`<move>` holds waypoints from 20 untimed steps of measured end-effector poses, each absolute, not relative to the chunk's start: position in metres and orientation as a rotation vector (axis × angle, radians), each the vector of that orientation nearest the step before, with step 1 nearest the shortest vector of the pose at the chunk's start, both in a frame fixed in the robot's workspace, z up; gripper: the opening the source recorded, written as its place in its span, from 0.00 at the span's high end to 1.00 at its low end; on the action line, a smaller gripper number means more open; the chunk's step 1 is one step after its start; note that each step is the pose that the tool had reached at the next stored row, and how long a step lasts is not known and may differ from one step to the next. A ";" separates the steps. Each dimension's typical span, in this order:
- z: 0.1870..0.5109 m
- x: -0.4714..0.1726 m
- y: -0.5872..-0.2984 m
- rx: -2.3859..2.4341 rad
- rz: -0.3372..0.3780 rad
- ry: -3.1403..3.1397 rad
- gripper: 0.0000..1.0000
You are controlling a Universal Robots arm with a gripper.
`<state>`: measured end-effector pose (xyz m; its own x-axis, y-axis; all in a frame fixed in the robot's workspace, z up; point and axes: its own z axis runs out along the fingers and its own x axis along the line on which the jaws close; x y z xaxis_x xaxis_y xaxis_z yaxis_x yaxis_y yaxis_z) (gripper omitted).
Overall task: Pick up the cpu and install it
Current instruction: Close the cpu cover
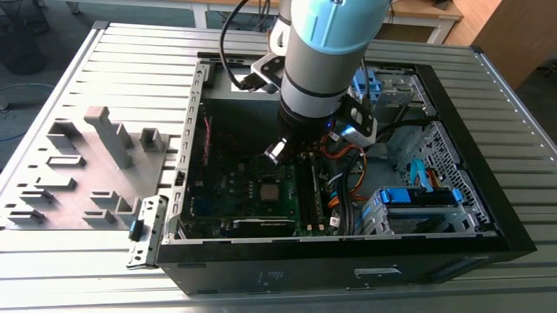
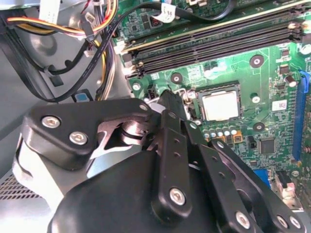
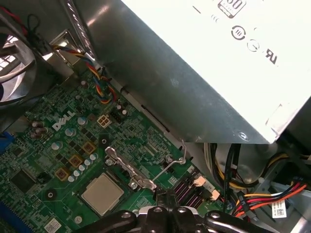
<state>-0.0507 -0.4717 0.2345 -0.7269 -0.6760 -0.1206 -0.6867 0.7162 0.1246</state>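
Note:
The cpu [image 2: 219, 105] is a flat silver-grey square lying in the motherboard socket, also visible in the first wrist view [image 3: 102, 193] and the exterior view [image 1: 270, 192]. My gripper [image 2: 166, 97] hangs inside the computer case [image 1: 487, 215], a short way from the socket and above the board [image 1: 235, 182]. Its black fingers [image 2: 171, 141] meet at the tip, shut, and nothing shows between them. In the first wrist view the gripper [image 3: 165, 199] sits close to the lower end of the thin metal socket lever [image 3: 170, 166], which stands raised beside the cpu.
Memory slots [image 2: 214, 43] run beside the socket. Bundled cables [image 2: 97, 43] and a grey power supply box [image 3: 204, 63] crowd one side. Blue drive bays [image 1: 418, 199] fill the case at the exterior view's right. A grey fixture tray [image 1: 78, 169] lies outside, at the exterior view's left.

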 end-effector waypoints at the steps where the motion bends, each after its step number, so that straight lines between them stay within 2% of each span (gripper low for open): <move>1: 0.235 -0.051 -0.472 -1.133 0.248 2.848 0.89; 20: 0.234 -0.054 -0.468 -1.135 0.256 2.845 0.89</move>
